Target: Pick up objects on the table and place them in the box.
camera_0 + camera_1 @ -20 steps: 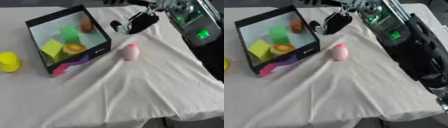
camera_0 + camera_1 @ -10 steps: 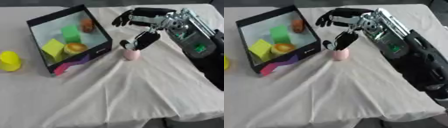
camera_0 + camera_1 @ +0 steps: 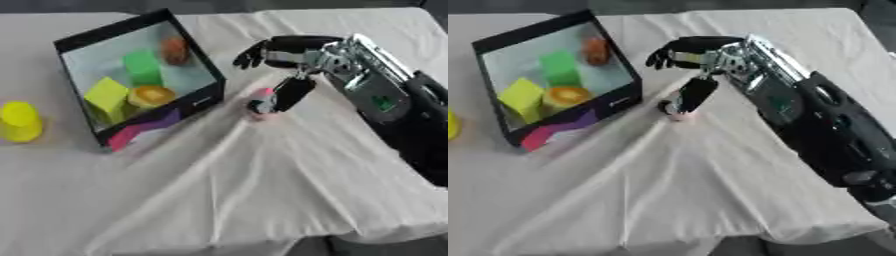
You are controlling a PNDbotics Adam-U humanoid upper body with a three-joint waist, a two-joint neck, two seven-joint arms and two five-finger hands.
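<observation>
With my right hand (image 3: pixel 293 90) over the pink object (image 3: pixel 261 107) and whether the fingers (image 3: pixel 254 54) have closed on it unclear, I fear it rolling across the wrinkled cloth (image 3: pixel 262 170) beside the box (image 3: pixel 188 50).

One box (image 3: pixel 156 119) stands on the far left, holding four things: two green blocks (image 3: pixel 142 66), one orange piece (image 3: pixel 150 95), one brown piece (image 3: pixel 174 49). One yellow cup (image 3: pixel 19 121), one pink object (image 3: pixel 260 114).
</observation>
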